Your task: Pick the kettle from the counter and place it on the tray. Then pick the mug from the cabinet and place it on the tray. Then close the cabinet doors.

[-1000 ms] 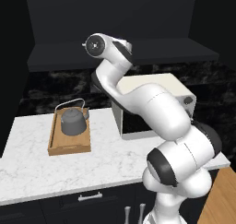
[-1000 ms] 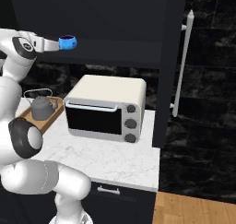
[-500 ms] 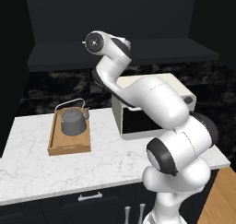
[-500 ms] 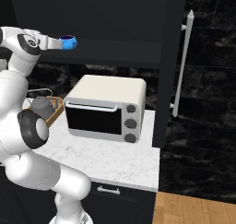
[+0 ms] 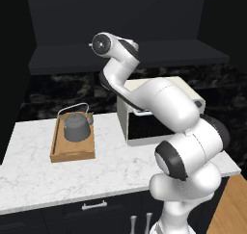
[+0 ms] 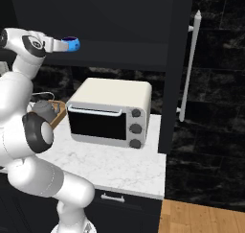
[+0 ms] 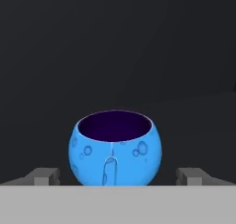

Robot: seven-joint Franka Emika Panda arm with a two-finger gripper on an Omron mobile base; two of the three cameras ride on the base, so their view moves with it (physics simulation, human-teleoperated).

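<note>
- While the gripper [image 7: 118,176] stands spread wide, its fingertips [image 7: 45,176] flank the mug [image 7: 115,147] without touching.
- Mug's base is cut off.
- Kettle [image 5: 76,126] sits on the tray [image 5: 72,152].

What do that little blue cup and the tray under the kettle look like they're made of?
The mug looks like glazed ceramic: glossy bright blue with bubble-like marks and a dark purple inside. The tray looks like plain light-brown wood with a matte finish and raised rim. The kettle on it appears to be dull dark-grey metal.
</note>
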